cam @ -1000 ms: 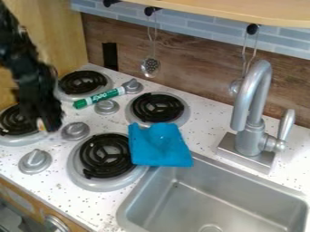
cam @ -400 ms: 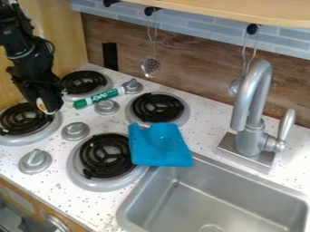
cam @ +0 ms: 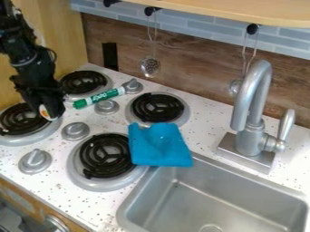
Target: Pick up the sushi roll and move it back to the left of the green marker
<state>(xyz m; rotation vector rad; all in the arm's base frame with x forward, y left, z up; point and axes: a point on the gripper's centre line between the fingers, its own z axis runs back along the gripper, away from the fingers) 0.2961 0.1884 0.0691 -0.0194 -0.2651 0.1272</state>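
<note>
Across your bench [cam: 181, 140], the broad layout keeps its place: the sink [cam: 212, 199] at the front right, the front-right burner [cam: 106, 156] left of it and the teal cloth [cam: 158, 145] lapping over that burner's rim. What changes is your arm [cam: 30, 63]. Over the last second it draws back from above the left-front burner [cam: 24, 120], away from the bench's front edge, then dips slightly and shifts to the right. Your tool [cam: 48, 113] now hangs near the left edge, beside that burner's rim and just short of the capped green marker [cam: 100, 98], which lies unmoved between the knobs.

The tool is narrow, closed around a small white-and-orange piece [cam: 44, 112]. That piece travels with it through the shift, so you can judge the grip to be firm; whether it clears the bench, you cannot tell from here. The piece looks rounded and pale, with an orange patch on the side facing you. The black grip hides much of it, so its full shape and exact identity stay uncertain.
</note>
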